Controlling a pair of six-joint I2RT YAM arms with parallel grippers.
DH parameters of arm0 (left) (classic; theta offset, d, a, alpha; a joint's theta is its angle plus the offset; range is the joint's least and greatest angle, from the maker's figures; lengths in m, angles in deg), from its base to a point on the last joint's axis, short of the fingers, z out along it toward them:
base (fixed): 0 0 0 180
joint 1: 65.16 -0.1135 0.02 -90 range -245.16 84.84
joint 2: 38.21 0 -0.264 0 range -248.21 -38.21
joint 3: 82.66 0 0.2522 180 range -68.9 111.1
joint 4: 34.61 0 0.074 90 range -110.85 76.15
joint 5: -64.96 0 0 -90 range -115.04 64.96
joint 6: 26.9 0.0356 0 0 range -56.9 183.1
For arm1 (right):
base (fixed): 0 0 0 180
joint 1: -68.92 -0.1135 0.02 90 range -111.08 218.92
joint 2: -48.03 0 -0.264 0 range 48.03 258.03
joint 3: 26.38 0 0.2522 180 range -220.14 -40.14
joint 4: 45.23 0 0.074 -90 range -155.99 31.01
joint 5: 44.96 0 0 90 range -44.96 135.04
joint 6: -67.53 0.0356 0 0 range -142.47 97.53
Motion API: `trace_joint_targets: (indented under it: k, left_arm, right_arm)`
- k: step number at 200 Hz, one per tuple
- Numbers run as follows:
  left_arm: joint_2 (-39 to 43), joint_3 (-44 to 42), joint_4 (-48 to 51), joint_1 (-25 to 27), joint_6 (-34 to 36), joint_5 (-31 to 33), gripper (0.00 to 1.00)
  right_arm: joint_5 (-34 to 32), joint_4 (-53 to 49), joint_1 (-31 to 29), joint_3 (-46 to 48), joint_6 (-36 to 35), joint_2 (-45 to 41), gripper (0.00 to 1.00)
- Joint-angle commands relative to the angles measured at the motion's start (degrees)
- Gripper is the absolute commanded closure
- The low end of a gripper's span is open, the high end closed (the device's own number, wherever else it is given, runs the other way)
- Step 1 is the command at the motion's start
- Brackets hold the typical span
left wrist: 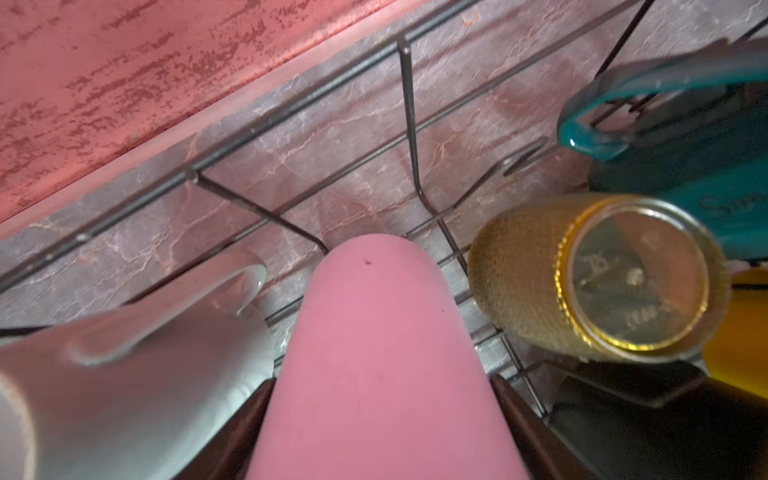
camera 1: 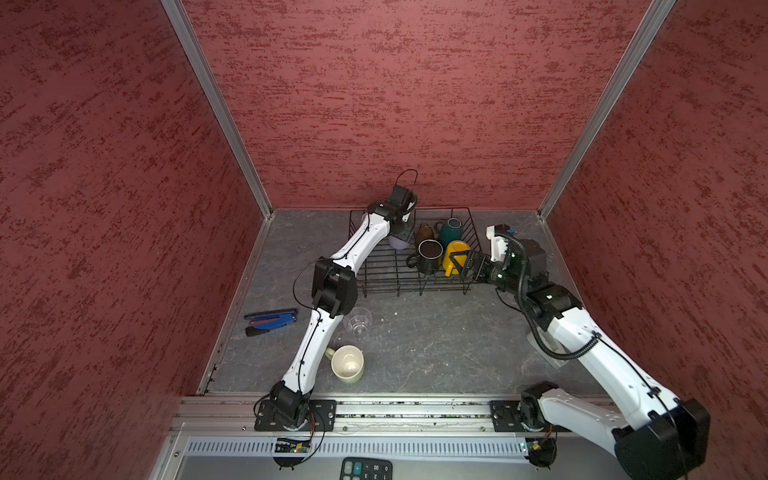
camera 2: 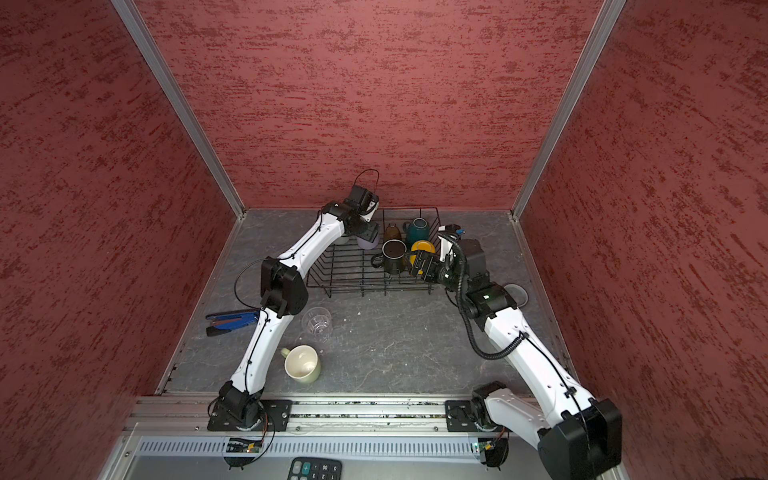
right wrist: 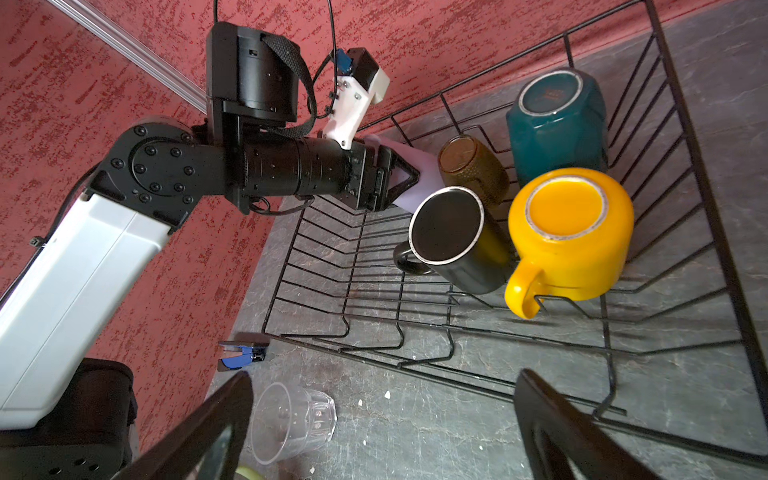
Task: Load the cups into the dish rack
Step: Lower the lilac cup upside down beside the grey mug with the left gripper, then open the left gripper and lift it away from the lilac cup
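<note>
The black wire dish rack [camera 1: 376, 266] [camera 2: 345, 270] stands at the back. Upside down in its right half are the teal [camera 1: 453, 230] [right wrist: 557, 124], brown [camera 1: 424, 235] [left wrist: 582, 282], black [camera 1: 430, 255] [right wrist: 453, 237] and yellow [camera 1: 453, 255] [right wrist: 569, 232] mugs. My left gripper [camera 1: 401, 232] [left wrist: 382, 384] is shut on the lilac tumbler [camera 1: 398, 242] [left wrist: 374, 332] in the rack's back left, beside a grey mug [left wrist: 145, 374]. My right gripper [camera 1: 461, 262] [right wrist: 384, 376] hangs open and empty at the rack's front right. The clear glass [camera 1: 358, 324] [right wrist: 291, 419] and pale-green mug [camera 1: 348, 364] lie on the table.
A blue and black hand tool [camera 1: 270, 321] lies at the left table edge. A grey round object [camera 2: 517, 295] sits under my right arm. A calculator [camera 1: 365, 468] is below the front rail. Red walls close in three sides.
</note>
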Motion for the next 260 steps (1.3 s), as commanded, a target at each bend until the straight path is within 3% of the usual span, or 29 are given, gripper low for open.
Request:
trace_joint_targets:
  k: [1, 21, 42, 97, 118, 186, 215, 243, 260]
  left_arm:
    - [-1.2, 1.1, 2.6, -0.7, -1.1, -1.7, 0.66]
    - [-1.3, 1.0, 2.9, -1.4, -2.0, -2.4, 0.49]
    - [-1.2, 1.1, 3.5, -1.6, -1.9, -2.3, 0.41]
    - [-0.7, 0.9, 3.8, -1.6, -1.2, -2.2, 0.08]
    - [-0.2, 0.9, 3.6, -1.5, -1.1, -2.1, 0.0]
    - [6.8, -2.4, 2.2, -0.7, -2.3, -0.1, 0.0]
    - [15.7, -8.0, -0.5, -0.3, -3.9, 1.8, 0.0]
    - [25.2, -13.3, -3.8, 0.4, -4.3, 6.0, 0.0]
    - [33.2, -22.5, -10.5, 0.7, -3.1, 5.7, 0.0]
  right_arm:
    - [0.8, 1.6, 0.2, -0.4, 0.1, 0.2, 0.01]
    - [0.7, 1.5, 0.2, -0.5, 0.1, 0.3, 0.01]
    - [0.6, 1.4, 0.3, -0.5, 0.2, 0.2, 0.01]
    - [0.3, 1.1, 0.2, -0.8, 0.0, 0.1, 0.01]
    - [0.3, 0.9, 0.2, -0.7, 0.0, 0.1, 0.01]
    - [-0.6, -1.3, 0.2, -1.6, -1.4, -0.2, 0.01]
    - [-5.4, -5.8, -0.1, -3.6, -3.1, 0.8, 0.02]
    - [-9.0, -8.6, -4.7, -5.9, -4.8, 3.4, 0.02]
    - [-11.2, -10.3, -8.5, -7.8, -5.2, 6.3, 0.01]
